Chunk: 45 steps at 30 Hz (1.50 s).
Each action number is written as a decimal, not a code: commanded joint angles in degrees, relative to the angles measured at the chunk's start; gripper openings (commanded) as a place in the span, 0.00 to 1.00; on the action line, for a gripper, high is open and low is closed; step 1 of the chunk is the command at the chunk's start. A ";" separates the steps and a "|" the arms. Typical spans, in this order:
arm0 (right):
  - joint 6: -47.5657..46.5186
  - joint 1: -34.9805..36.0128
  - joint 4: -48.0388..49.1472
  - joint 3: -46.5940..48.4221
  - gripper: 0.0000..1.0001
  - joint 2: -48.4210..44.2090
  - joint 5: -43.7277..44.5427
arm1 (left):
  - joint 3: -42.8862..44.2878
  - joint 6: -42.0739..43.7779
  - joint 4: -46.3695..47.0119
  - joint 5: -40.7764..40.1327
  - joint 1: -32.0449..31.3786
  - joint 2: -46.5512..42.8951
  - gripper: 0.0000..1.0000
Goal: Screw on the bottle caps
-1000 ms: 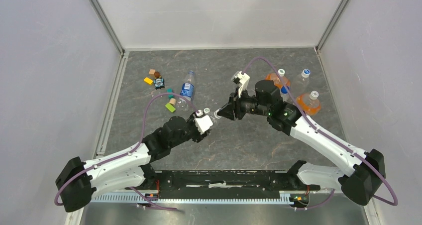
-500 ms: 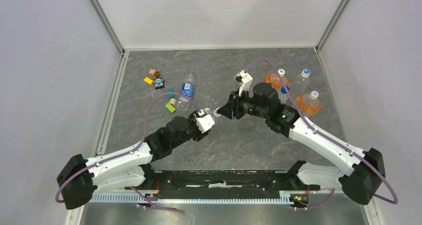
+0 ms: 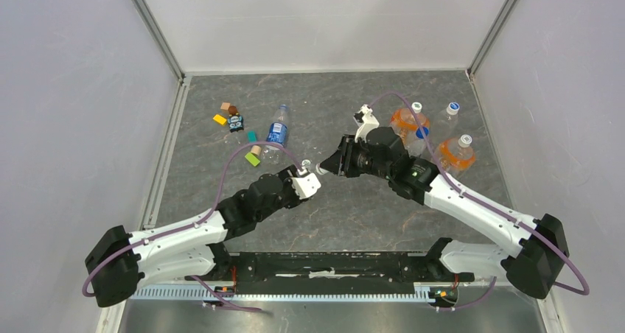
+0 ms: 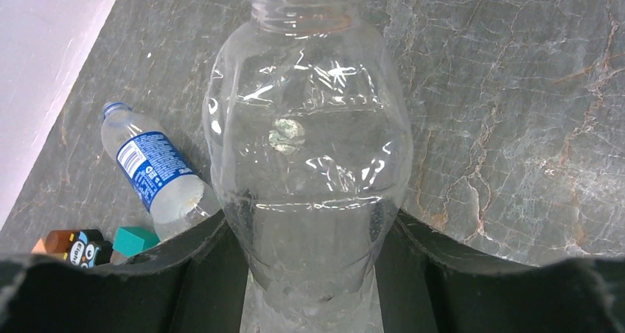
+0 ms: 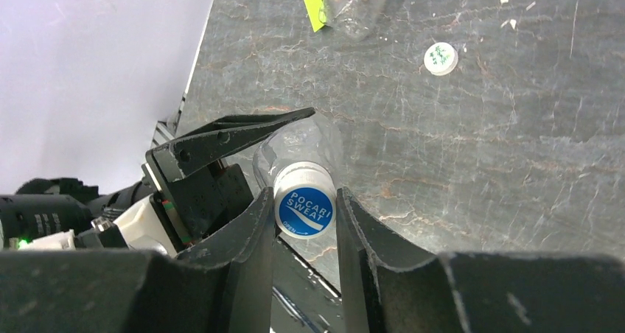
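My left gripper (image 4: 308, 226) is shut on the lower body of the unlabelled clear bottle (image 4: 309, 141) and holds it tilted above the table. A white cap with a blue printed top (image 5: 304, 208) sits on the bottle's mouth. My right gripper (image 5: 304, 197) is shut on this cap. In the top view the grippers meet at mid-table, left (image 3: 313, 177) and right (image 3: 326, 167). A second white cap (image 5: 441, 58) lies loose on the table. The blue-labelled bottle (image 3: 277, 132) lies on its side behind, capped; it also shows in the left wrist view (image 4: 151, 167).
Two orange-liquid bottles (image 3: 407, 117) (image 3: 457, 152) and a clear bottle with a blue cap (image 3: 446, 116) stand at the back right. Small coloured blocks and a toy figure (image 3: 236, 119) lie at the back left, near the labelled bottle.
The two grippers have barely shifted, and the cap still sits at the bottle's mouth. The right wrist has turned a little.
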 commanded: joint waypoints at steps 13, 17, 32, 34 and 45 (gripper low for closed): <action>26.29 6.43 -7.67 -2.31 0.00 0.62 12.42 | 2.33 13.57 11.16 -7.01 -5.75 0.46 0.02; 33.75 8.19 -6.53 -4.82 0.00 -0.31 13.60 | 2.24 14.48 11.89 -8.77 -6.29 0.84 0.02; 44.77 11.24 -0.74 -11.27 0.00 -7.73 25.72 | 2.72 3.14 13.11 -4.43 -6.36 1.45 0.02; 43.03 11.24 -1.80 -10.03 0.00 -7.76 26.48 | 2.64 3.66 12.67 -4.50 -6.29 1.34 0.02; 42.40 11.24 -2.16 -9.93 0.30 -8.70 27.64 | 2.42 3.25 12.97 -4.82 -6.42 2.14 0.02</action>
